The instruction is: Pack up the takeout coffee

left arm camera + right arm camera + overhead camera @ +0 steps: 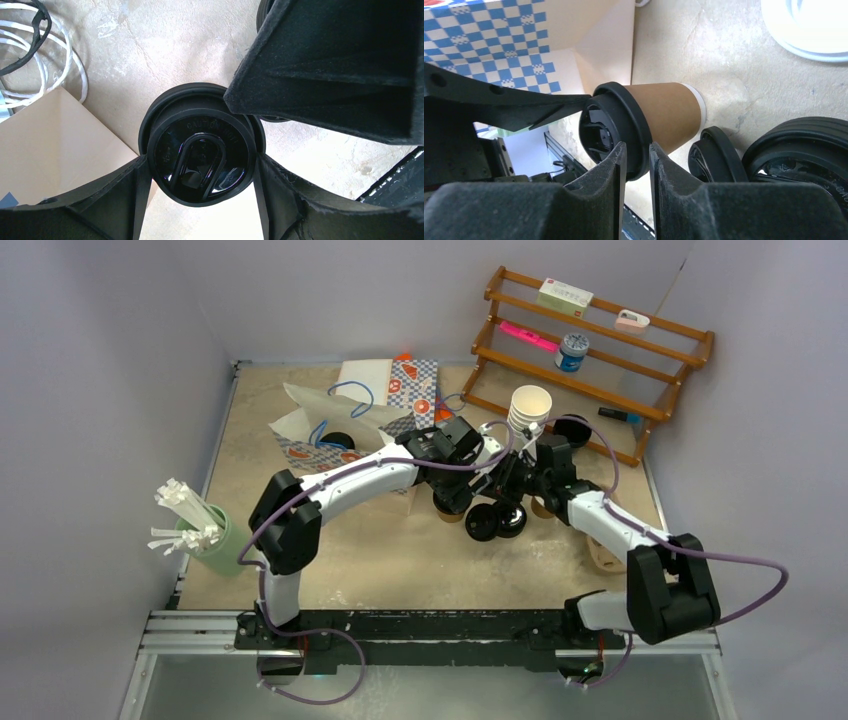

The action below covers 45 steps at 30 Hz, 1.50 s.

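A brown paper coffee cup with a black sip lid stands at the table's middle. My left gripper comes down from above, its fingers pressed against both sides of the lid; it is also in the top view. My right gripper is nearly closed, with nothing held, its fingertips at the lid's edge; it shows in the top view. The cup's body is hidden under the lid in the left wrist view.
Two loose black lids lie right of the cup. An open paper bag with blue handles and a checkered pattern lies behind left. A stack of white cups, a wooden rack and a green holder of straws stand around.
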{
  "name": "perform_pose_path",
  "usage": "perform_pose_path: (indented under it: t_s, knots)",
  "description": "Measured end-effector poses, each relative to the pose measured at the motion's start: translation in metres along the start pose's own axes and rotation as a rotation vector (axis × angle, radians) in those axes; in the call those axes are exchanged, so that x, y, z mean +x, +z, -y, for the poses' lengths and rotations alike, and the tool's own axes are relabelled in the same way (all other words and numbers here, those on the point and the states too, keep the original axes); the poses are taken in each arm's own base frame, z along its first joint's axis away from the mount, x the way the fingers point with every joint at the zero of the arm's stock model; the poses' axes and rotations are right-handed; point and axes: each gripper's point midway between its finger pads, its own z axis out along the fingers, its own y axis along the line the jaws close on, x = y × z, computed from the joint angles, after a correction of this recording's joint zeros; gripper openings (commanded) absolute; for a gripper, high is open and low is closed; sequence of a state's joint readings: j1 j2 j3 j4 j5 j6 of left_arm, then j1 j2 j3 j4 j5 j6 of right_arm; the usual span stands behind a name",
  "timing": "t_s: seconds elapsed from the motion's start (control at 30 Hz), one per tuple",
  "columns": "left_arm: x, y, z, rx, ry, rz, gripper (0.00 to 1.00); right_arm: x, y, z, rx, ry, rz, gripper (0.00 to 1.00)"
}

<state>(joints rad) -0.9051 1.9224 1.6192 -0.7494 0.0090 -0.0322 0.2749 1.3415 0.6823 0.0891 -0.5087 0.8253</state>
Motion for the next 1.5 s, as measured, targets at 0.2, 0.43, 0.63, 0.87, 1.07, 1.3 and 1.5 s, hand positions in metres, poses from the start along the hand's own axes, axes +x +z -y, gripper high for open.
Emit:
perform_pose_path:
  t_s: [0.2, 0.43, 0.63, 0.87, 1.07, 1.3, 1.5]
  knots:
    - [-0.001, -0.001, 0.001, 0.009, 0.025, 0.003, 0.43, -0.013, -0.002, -0.011, -0.039, -0.04, 0.063, 0.26]
    - [0.0, -0.001, 0.001, 0.014, 0.03, 0.001, 0.42, -0.017, 0.016, 0.001, -0.028, -0.035, 0.059, 0.25]
    - [0.0, 0.0, 0.001, 0.015, 0.031, 0.0, 0.42, -0.021, 0.028, 0.006, -0.039, -0.045, 0.057, 0.25]
    - [0.0, 0.0, 0.001, 0.014, 0.03, 0.001, 0.42, -0.016, 0.031, 0.016, -0.008, -0.051, 0.035, 0.24]
    - [0.0, 0.001, 0.001, 0.014, 0.029, 0.004, 0.41, -0.007, 0.029, 0.024, 0.008, -0.053, 0.014, 0.25]
    - [-0.001, 0.0, 0.001, 0.013, 0.03, 0.007, 0.41, -0.014, 0.02, 0.01, -0.025, -0.063, 0.049, 0.25]
    - [-0.001, 0.0, 0.001, 0.012, 0.029, 0.009, 0.41, -0.021, 0.014, -0.013, -0.101, -0.09, 0.082, 0.25]
